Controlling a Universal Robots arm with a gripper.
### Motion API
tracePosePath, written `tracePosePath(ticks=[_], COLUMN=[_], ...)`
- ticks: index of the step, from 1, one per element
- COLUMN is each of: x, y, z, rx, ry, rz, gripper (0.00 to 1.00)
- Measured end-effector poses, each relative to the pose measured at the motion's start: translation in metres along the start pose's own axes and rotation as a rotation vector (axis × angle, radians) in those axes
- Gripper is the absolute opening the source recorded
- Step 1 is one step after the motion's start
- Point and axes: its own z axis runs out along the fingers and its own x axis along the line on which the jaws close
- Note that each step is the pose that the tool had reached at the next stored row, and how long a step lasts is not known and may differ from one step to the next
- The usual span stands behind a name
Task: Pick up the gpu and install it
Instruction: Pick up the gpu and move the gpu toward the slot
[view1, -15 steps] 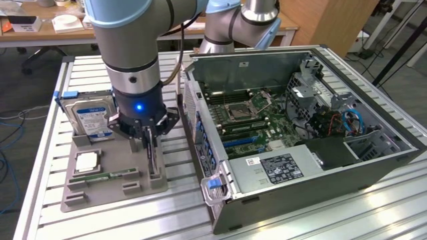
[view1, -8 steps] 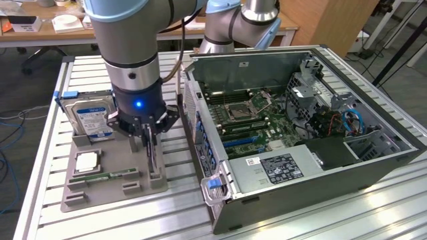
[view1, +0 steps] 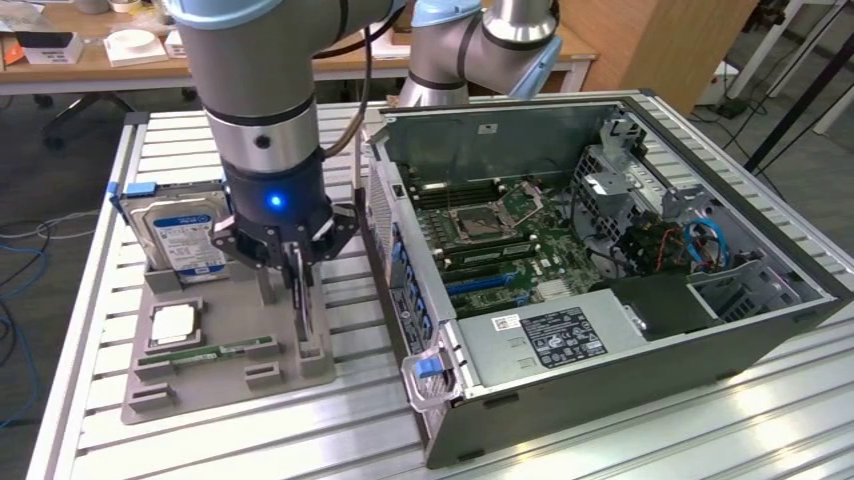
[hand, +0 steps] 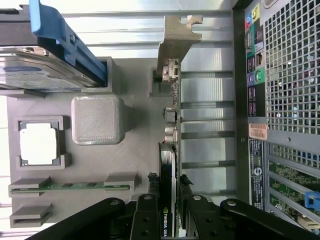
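Standing on edge, gpu (hand: 168, 160) being released by pincer (hand: 168, 195)

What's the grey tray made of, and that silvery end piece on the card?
The grey tray looks like matte plastic, maybe 3D-printed: fine lines show on its block. The end piece on the card looks like bare metal: silvery, thin, bent.

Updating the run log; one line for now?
gripper: letting go of gpu | gpu: on edge in gray tray | computer case: open
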Motion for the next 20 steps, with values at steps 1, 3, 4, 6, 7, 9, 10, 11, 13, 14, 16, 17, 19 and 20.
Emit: tracePosePath(ticks=[1, 3, 4, 6, 7, 9, 10, 11, 13, 14, 16, 17, 19, 20], x=[0.000, 0.000, 0.000, 0.000, 0.000, 0.000, 0.000, 0.000, 0.000, 0.000, 0.000, 0.000, 0.000, 0.000], y=[0.0001, 0.0001, 0.0002, 0.0002, 0.0003, 0.0003, 0.0004, 0.0004, 0.0005, 0.0005, 0.0006, 0.0006, 0.0007, 0.0007], z=[-0.0010, -0.0029, -0.0037, -0.0052, -0.0060, -0.0075, -0.0083, -0.0090, -0.0105, -0.0114, -0.0131, -0.0139, -0.0158, -0.0166], rx=[0.0000, 0.0000, 0.0001, 0.0000, 0.0000, 0.0000, 0.0001, 0.0001, 0.0000, 0.0000, 0.0000, 0.0001, 0.0001, 0.0001], ry=[0.0000, 0.0001, 0.0001, 0.0000, 0.0000, 0.0000, 0.0001, 0.0002, 0.0000, 0.0000, 0.0000, 0.0000, 0.0001, 0.0001], rz=[0.000, 0.000, 0.000, 0.000, 0.000, 0.000, 0.000, 0.000, 0.000, 0.000, 0.000, 0.000, 0.000, 0.000], gripper=[0.26, 0.26, 0.26, 0.26, 0.26, 0.26, 0.26, 0.26, 0.26, 0.26, 0.26, 0.26, 0.26, 0.26])
